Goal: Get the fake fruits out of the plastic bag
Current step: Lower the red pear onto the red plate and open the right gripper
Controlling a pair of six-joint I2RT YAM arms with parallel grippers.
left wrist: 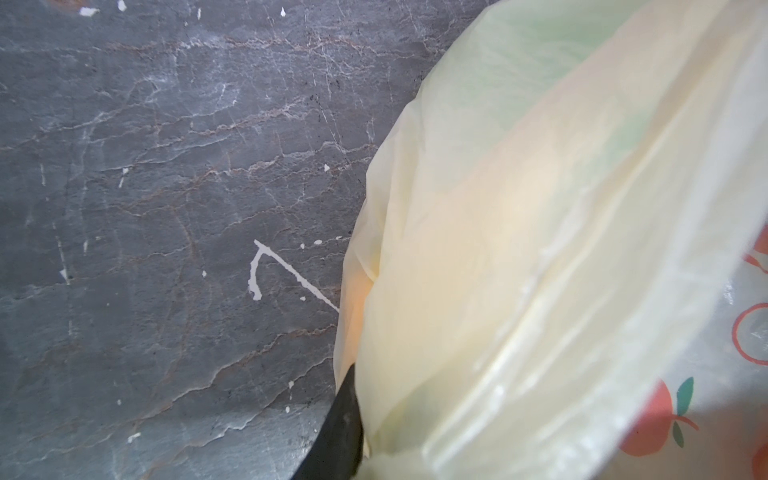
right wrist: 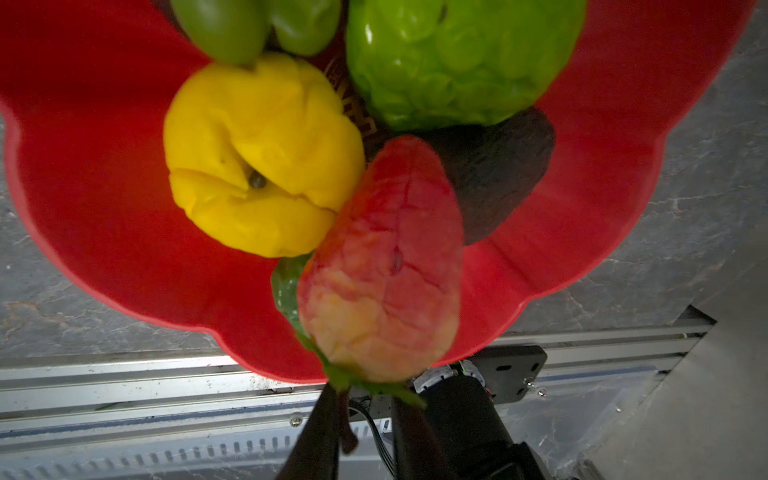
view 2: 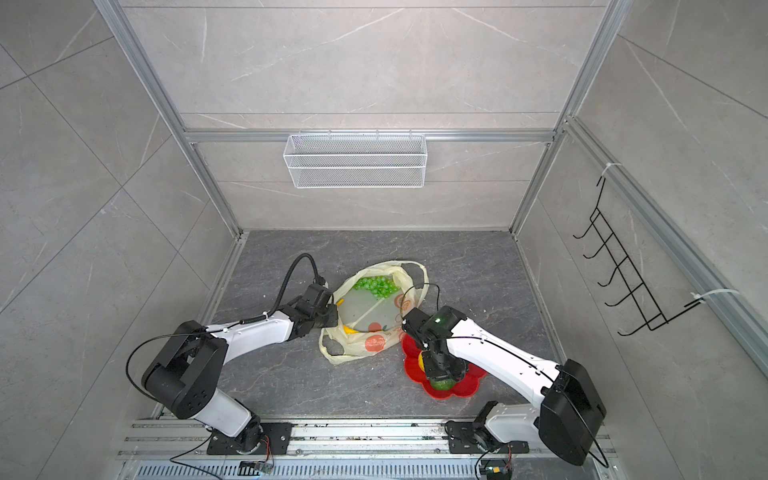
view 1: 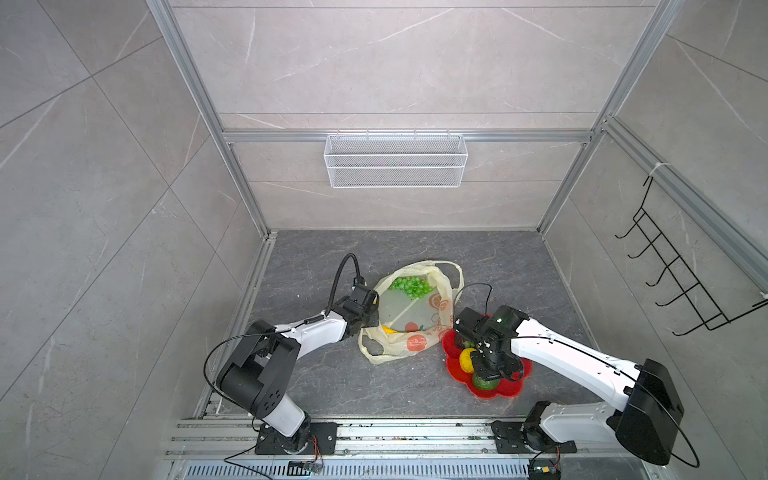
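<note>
Right wrist view: strawberry [right wrist: 382, 266] lies on the red plate [right wrist: 104, 187], touching a yellow fruit [right wrist: 257, 153], with a bumpy green fruit [right wrist: 457, 58] and a dark avocado [right wrist: 498, 174] beside it. The right gripper [right wrist: 365, 399] has its jaws slightly parted, and the strawberry's leafy end sits at their tips. In both top views green grapes [view 1: 409, 286] sit inside the plastic bag [view 1: 399, 311] at lower centre of the frame on the grey table [view 1: 332, 374], the plate just to its lower right, and the left gripper [view 1: 371, 311] is clamped on the bag's left rim.
</note>
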